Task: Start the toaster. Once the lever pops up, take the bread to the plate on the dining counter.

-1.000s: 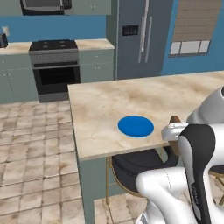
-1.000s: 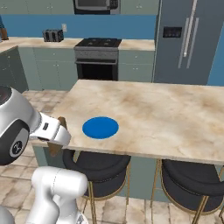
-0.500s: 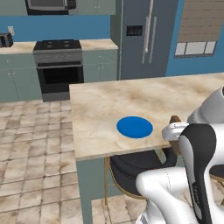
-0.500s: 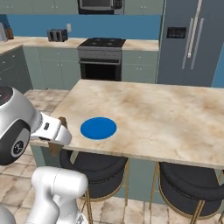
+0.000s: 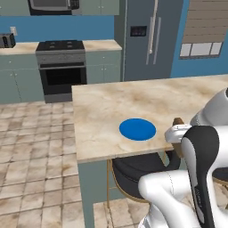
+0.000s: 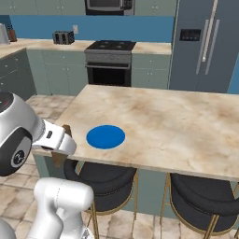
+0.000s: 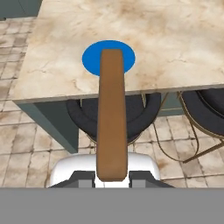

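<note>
One slice of bread (image 7: 112,118) sits clenched in the gripper (image 7: 112,177) short of the empty plate (image 7: 108,57) on the dining counter (image 7: 175,39), leaving placement outstanding.

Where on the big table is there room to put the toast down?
The dining counter is bare marble from the blue plate across to its right end and back edge. The plate itself holds nothing. Only the near-left corner is tight, beside the gripper holding the bread.

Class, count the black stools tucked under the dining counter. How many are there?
2: one stool sits below the plate, a second stool is further right. More may be hidden behind the dining counter.
</note>
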